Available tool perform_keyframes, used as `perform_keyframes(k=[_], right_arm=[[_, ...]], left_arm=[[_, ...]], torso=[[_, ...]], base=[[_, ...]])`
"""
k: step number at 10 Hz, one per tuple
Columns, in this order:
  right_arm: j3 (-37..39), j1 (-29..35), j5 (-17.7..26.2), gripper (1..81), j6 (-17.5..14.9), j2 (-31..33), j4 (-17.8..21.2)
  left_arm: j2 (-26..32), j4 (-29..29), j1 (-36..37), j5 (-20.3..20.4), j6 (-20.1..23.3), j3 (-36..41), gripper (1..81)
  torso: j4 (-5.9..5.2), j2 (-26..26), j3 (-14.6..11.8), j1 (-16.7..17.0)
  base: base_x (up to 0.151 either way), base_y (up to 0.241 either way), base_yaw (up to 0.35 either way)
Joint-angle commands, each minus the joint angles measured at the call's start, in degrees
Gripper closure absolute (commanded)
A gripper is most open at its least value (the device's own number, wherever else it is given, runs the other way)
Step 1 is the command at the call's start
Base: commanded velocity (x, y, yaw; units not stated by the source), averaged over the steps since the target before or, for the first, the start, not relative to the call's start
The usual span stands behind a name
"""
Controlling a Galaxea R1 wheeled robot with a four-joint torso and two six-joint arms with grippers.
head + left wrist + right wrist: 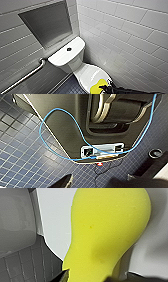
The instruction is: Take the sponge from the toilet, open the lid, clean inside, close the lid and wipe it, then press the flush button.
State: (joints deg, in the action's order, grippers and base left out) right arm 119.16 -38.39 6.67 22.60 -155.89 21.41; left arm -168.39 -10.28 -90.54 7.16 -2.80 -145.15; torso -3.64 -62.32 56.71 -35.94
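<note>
- Toilet (75,63): white, set in a tiled corner, tank at 11 o'clock from the bowl.
- Lid (86,72): lay shut over the bowl.
- Right claw (105,88): entered from 4 o'clock, pinching the sponge (96,88).
- Sponge: yellow, lay against the lid's front at 5 o'clock.
- Flush button (69,49): dark, centred on the tank top.

The right gripper (105,87) reaches in low, fingers (64,276) pinched onto the sponge (96,87).

Yel. sponge (96,88) on shut wht lid (85,72).
</note>
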Motion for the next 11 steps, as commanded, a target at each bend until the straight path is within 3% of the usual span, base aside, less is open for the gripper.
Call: perform_keyframes(k=[1, 5, 11], right_arm=[[1.23, 5.82, 5.28, 1.0, 1.22, -1.20, 3.03], [4.48, 6.78, 6.34, 1.0, 3.15, -3.39, 3.03], [11.77, 8.10, 8.71, 1.0, 3.24, -7.52, 2.42]], left_arm=[[0.24, 0.35, -2.41, -4.61, 0.43, 0.31, 1.0], [0.50, 0.43, -2.41, -4.61, 0.34, 0.31, 1.0], [0.59, 0.43, -2.33, -4.69, 0.26, 0.31, 1.0]], torso=[[0.00, 0.00, 0.00, 0.00], [0.00, 0.00, 0.00, 0.00], [0.00, 0.00, 0.00, 0.00]], base=[[0.000, 0.000, 0.000], [0.000, 0.000, 0.000], [0.000, 0.000, 0.000]])
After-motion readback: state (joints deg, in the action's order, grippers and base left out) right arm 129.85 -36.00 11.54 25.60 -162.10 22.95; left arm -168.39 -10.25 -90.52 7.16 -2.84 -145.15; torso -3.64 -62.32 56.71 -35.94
